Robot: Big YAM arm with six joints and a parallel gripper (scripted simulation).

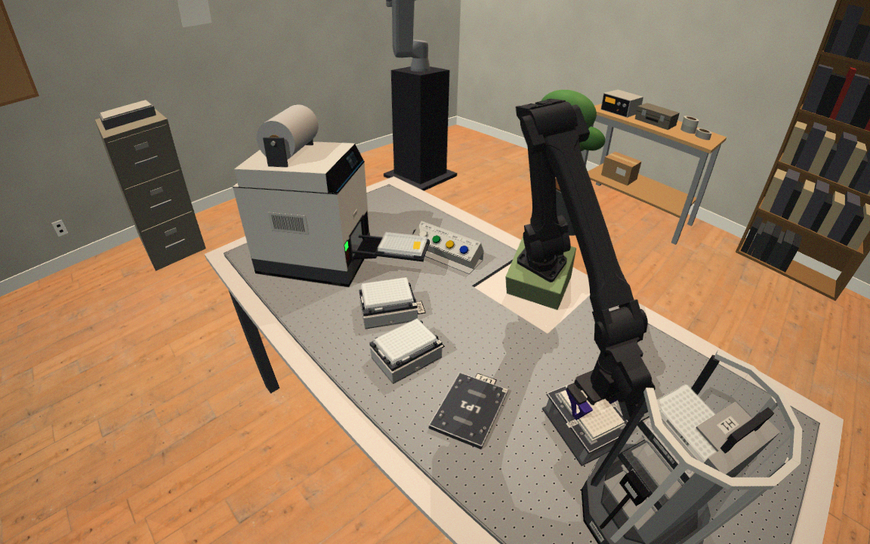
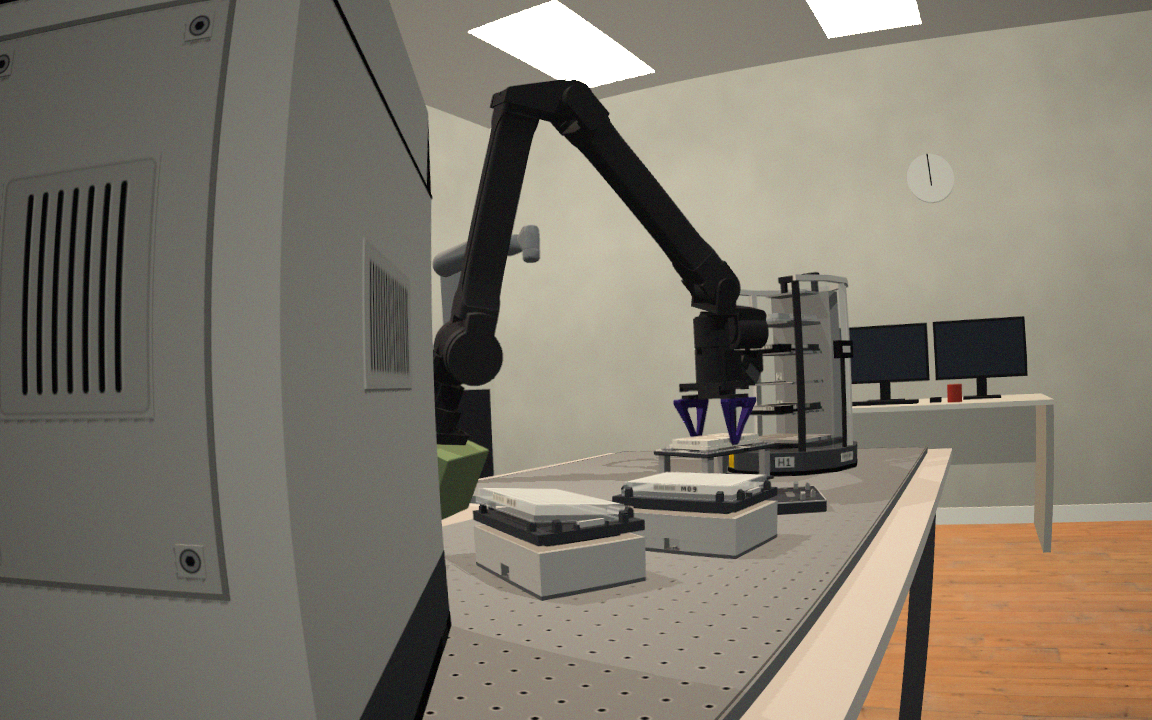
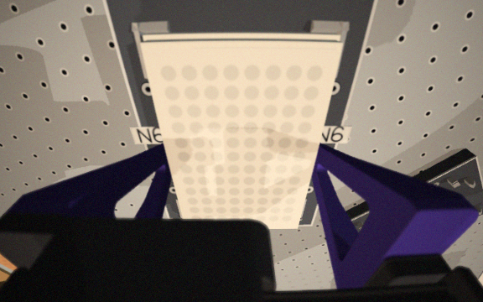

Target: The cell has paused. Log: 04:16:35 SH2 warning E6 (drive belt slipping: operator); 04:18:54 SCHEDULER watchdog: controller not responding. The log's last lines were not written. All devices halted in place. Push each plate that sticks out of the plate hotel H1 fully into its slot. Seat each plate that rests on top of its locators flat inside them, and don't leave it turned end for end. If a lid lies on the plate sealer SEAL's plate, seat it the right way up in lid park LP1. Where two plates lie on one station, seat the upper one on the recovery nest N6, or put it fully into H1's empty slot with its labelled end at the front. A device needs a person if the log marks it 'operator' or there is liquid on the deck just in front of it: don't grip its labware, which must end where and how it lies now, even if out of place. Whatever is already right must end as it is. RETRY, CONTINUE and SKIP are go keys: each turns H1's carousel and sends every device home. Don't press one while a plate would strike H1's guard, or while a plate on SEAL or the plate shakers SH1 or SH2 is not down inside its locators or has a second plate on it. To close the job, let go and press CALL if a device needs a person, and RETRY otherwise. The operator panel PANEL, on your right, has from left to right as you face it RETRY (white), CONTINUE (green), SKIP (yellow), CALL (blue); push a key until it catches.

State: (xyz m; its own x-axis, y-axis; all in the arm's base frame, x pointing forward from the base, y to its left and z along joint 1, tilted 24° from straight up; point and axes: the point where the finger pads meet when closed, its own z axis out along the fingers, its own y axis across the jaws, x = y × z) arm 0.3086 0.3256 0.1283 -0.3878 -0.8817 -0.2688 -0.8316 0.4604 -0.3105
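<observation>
My gripper (image 1: 592, 406) (image 2: 714, 439) (image 3: 241, 150) is shut on the long sides of a cream plate (image 1: 603, 421) (image 2: 701, 443) (image 3: 241, 101) at nest N6 (image 3: 233, 14). The plate's far end is by the corner locators; whether it is down on the nest is unclear. One shaker's white plate (image 1: 386, 294) (image 2: 535, 503) looks tilted on its locators; the other's plate (image 1: 405, 341) (image 2: 696, 484) reads M09. A plate (image 1: 397, 244) with an orange mark is on SEAL's extended tray. Lid park LP1 (image 1: 451, 422) is bare. A white plate (image 1: 685, 409) shows in hotel H1 (image 2: 808, 461).
H1's guard ring (image 1: 796, 433) and posts stand close beside the wrist. SEAL (image 1: 294, 233) stands at the table's far end, with PANEL (image 1: 479, 255) beside its tray. PANEL's green, yellow and blue keys show. No liquid is discernible on the deck.
</observation>
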